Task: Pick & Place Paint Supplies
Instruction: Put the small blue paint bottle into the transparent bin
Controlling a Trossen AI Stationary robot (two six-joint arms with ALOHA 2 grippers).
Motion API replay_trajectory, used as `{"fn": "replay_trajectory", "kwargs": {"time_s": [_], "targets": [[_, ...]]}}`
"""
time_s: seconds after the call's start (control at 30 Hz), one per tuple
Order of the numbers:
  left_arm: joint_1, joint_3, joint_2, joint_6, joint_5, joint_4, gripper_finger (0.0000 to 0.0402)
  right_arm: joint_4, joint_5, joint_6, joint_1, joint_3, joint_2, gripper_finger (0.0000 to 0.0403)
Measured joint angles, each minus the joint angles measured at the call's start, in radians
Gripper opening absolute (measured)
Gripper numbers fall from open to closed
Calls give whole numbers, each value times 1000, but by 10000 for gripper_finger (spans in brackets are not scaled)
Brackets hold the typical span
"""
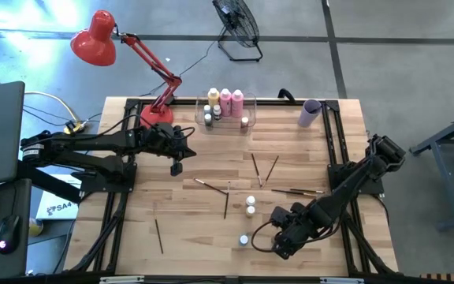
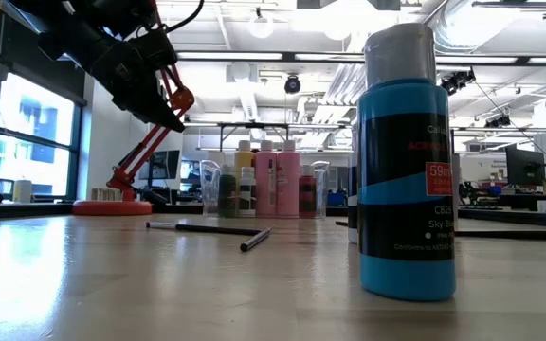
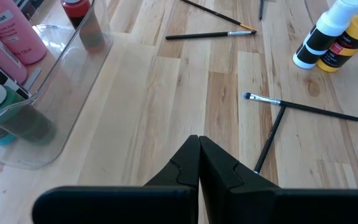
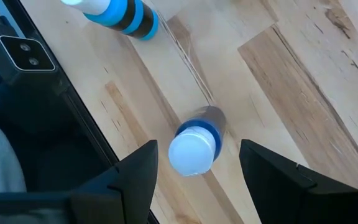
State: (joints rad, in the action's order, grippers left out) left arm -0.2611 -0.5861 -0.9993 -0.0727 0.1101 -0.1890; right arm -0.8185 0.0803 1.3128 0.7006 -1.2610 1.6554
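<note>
My right gripper (image 4: 199, 158) is open near the table's near edge, pointing steeply down. Its fingers stand on either side of a tiny blue white-capped bottle (image 4: 196, 148), which stands upright on the wood, and they do not touch it. A second tiny blue bottle (image 4: 122, 15) (image 1: 243, 239) (image 2: 406, 161) stands just beyond. My left gripper (image 1: 176, 167) (image 3: 199, 148) is shut and holds nothing, raised over the table's left half. Thin paintbrushes (image 1: 210, 186) (image 1: 255, 170) (image 1: 296, 191) lie flat on the wood. Two more tiny bottles (image 1: 251, 206) stand mid-table.
A clear bin (image 1: 225, 110) at the far edge holds pink and yellow-orange bottles and small ones. A lilac cup (image 1: 310, 113) stands to its right. A red desk lamp (image 1: 93, 38) stands at the far left. The low camera (image 4: 20, 53) sits at the near edge.
</note>
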Motion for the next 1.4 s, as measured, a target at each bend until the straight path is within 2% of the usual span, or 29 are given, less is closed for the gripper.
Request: {"fn": "replay_trajectory", "kwargs": {"time_s": [0.47, 0.7, 1.4], "targets": [[0, 0, 0, 0, 0, 0, 0, 0, -1, -16, 1, 0, 27, 217], [0, 0, 0, 0, 0, 0, 0, 7, -45, -31, 3, 0, 65, 217], [0, 0, 0, 0, 0, 0, 0, 11, -26, -34, 2, 0, 66, 210]]}}
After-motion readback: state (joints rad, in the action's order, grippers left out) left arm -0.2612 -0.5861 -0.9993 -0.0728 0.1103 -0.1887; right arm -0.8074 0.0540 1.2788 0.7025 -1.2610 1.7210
